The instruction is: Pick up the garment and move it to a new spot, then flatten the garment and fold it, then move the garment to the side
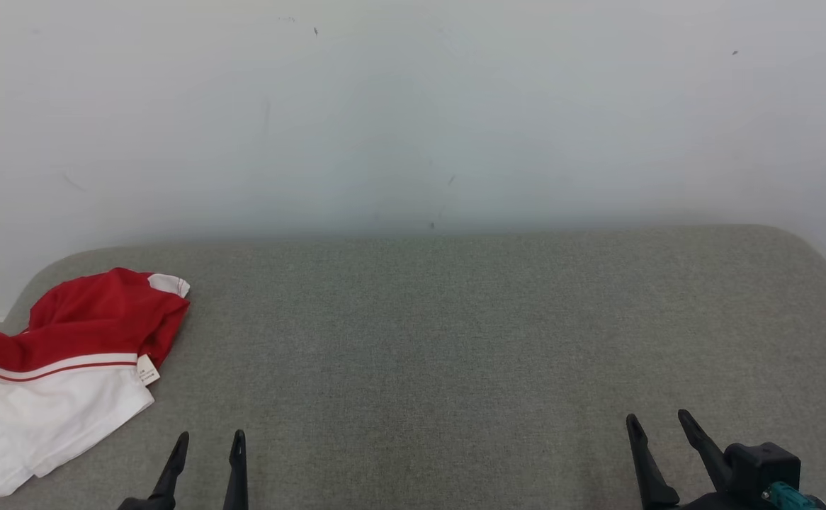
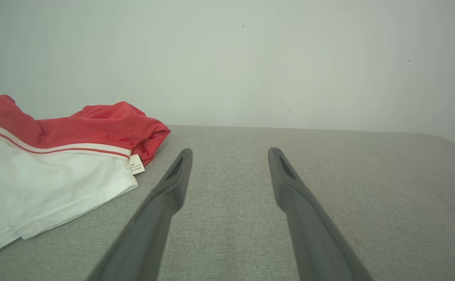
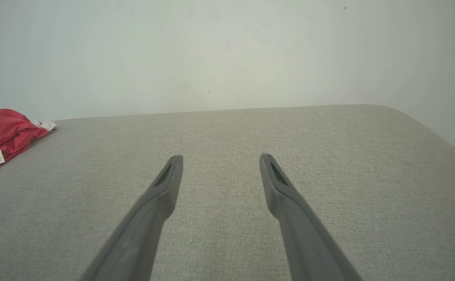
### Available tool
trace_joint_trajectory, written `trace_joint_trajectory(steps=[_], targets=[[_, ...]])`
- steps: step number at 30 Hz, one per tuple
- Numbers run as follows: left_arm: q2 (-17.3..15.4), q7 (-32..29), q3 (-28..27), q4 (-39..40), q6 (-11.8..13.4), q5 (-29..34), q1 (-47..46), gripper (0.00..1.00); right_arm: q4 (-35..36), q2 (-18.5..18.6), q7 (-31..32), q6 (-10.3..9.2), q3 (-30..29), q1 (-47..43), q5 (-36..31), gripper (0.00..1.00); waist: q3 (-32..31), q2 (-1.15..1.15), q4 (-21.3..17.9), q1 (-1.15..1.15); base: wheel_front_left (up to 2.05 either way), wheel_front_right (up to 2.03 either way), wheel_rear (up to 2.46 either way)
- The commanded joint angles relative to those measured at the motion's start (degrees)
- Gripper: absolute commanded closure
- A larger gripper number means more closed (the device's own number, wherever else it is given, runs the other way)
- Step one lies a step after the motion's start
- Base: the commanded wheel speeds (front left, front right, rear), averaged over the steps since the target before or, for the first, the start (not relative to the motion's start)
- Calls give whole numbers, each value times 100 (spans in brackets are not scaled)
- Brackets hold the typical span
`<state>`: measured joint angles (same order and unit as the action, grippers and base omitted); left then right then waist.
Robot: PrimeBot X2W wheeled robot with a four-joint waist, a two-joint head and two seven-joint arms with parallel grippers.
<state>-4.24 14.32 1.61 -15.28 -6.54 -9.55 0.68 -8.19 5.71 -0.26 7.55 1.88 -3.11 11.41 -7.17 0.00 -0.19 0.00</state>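
A red and white garment lies crumpled at the left end of the grey fabric surface, with a small white label at its edge. My left gripper stands open at the lower left, just right of the garment and apart from it. In the left wrist view the garment lies left of the open left gripper. My right gripper is open at the lower right, far from the cloth. From the right wrist, the garment shows at the far left, beyond the open right gripper.
A pale wall rises behind the grey surface. The surface has rounded far corners, and its left edge runs under the garment. Bare fabric stretches between the two grippers.
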Motion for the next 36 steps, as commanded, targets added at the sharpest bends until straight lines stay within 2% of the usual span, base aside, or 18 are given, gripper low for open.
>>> trace_joint_trajectory(steps=[1, 6, 36], targets=[[14, 49, -25, 15, -1, 81, 14, 0, 35, 18, 5, -11, 13, -55, -110, 0, -10, 0, 0, 0, 0, 0, 0], [43, 98, -51, 9, -26, 162, 37, 0, 58, 19, 51, -12, 23, -79, -285, 0, -42, 0, 8, 0, 0, 0, 0], [102, 92, -72, -293, -94, -278, -12, 0, 113, 14, 198, -12, 1, -127, -101, 0, -70, 0, 79, 0, 0, 0, 0]])
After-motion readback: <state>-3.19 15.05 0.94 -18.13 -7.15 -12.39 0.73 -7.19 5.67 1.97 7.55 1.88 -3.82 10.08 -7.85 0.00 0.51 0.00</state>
